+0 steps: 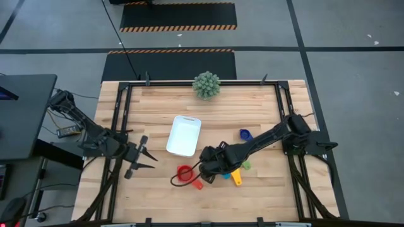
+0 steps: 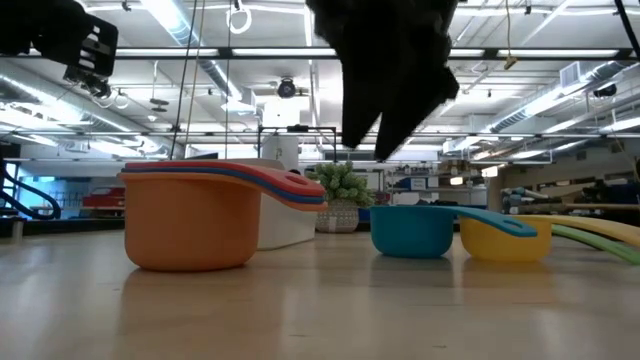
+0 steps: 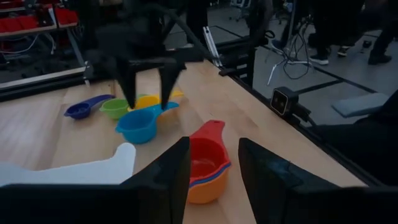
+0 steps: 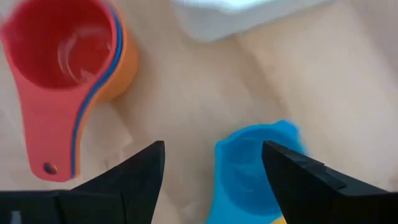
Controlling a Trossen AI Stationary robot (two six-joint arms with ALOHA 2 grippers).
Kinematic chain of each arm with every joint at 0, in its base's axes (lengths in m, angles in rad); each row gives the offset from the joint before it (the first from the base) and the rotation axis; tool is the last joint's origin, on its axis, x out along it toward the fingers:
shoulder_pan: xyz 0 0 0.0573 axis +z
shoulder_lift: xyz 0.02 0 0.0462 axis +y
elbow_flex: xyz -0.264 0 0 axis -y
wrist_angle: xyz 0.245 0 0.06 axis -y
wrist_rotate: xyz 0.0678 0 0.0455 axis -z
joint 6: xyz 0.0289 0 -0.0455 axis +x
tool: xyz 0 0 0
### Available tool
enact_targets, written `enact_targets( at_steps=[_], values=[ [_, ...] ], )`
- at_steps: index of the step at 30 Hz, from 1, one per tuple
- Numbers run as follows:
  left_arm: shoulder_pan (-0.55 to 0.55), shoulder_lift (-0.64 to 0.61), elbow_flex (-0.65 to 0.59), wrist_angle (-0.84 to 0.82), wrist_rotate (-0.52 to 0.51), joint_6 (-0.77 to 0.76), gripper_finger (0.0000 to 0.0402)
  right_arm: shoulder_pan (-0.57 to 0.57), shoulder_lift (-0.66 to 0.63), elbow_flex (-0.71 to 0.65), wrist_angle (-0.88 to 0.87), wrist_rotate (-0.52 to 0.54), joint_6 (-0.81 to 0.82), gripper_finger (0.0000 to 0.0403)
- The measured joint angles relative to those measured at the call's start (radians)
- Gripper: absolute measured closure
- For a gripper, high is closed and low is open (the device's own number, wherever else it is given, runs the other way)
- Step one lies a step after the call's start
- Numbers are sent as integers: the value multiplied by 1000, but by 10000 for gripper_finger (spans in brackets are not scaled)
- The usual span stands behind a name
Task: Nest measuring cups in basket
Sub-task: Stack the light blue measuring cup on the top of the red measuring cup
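We find the white basket (image 1: pixel 184 135) empty near the middle of the table (image 1: pixel 151 104), none of the measuring cups inside it. Toward the front edge, just in front of the basket, stands a nested stack (image 1: pixel 185 174): red cup (image 4: pixel 71 46) uppermost, a blue one beneath it, the orange cup (image 2: pixel 190 220) at the bottom. All three handles point the same way.

The right gripper (image 1: pixel 212 165) hangs just beside that stack, on its right-hand side. Its fingers (image 4: pixel 134 171) stand wide apart and hold nothing. Directly below them sits the light blue cup (image 4: pixel 252 171), upright on the wood. Touching it are the yellow cup (image 2: pixel 505 238) and the green cup (image 3: pixel 115 107). Their handles point toward the table's front right.

The dark blue cup (image 1: pixel 245 133) lies apart from that group, nearer the right edge and farther back.

The left gripper (image 1: pixel 140 156) waits over the left part of the table, clear of every cup. Its fingers are partly open with nothing between them.

A spiky green plant (image 1: pixel 206 84) stands at the back edge, centre.
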Motion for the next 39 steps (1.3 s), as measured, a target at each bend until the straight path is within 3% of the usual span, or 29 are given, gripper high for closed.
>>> enact_targets(
  at_steps=[12,18,22,27,39],
  values=[
    [-30,-4,0,-11,0,-5,260,7,36,0,-27,-4,-27,128],
    [-29,2,0,-23,12,-123,260,6,61,-1,-59,-3,-88,139],
    [-30,62,-1,-68,79,-187,260,6,80,-2,-87,-7,-86,161],
    [-30,181,0,-40,85,-258,260,6,100,-2,-84,-35,-107,197],
    [-35,391,0,63,147,-276,259,6,118,-2,-87,-66,-154,271]
  ],
)
